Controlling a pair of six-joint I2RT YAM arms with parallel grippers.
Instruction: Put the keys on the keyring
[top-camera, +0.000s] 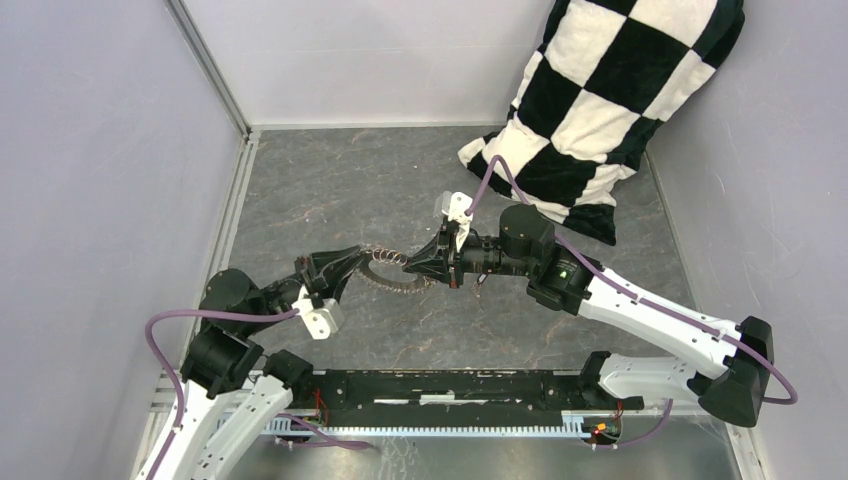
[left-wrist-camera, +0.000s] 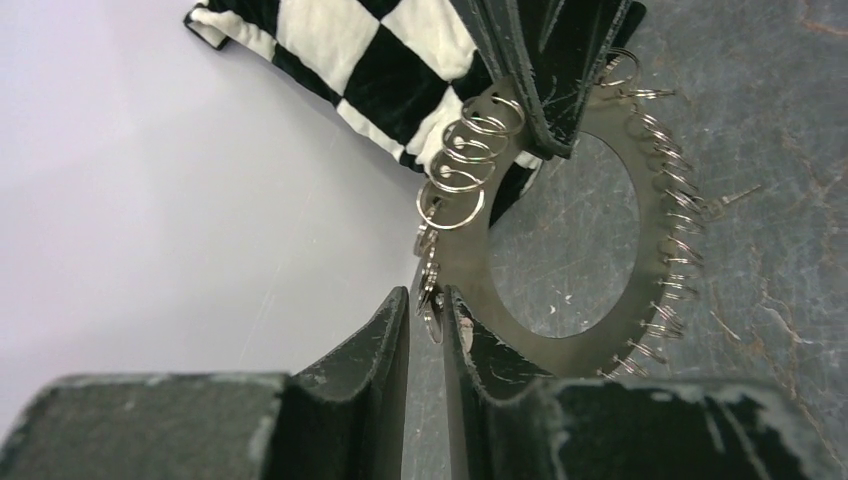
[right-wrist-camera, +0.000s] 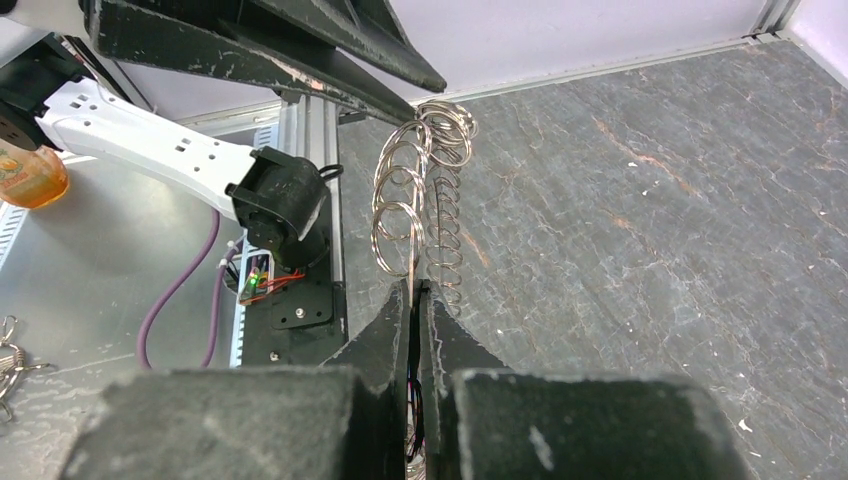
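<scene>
Metal keyring (left-wrist-camera: 465, 265) was clamped by R gripper (right-wrist-camera: 415, 290); L gripper (left-wrist-camera: 428, 300) jaws were kept slightly apart round its edge, grip unclear.

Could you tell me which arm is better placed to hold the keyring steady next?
Right. The right gripper is shut on the keyring at its rim, while the left gripper has jaws slightly apart around small split rings at the opposite edge, not visibly clamped.

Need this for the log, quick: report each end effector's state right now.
Left end effector: jaws nearly together at the edge of the keyring; whether it grips cannot be told.
Right end effector: closed, holding the keyring.
</scene>
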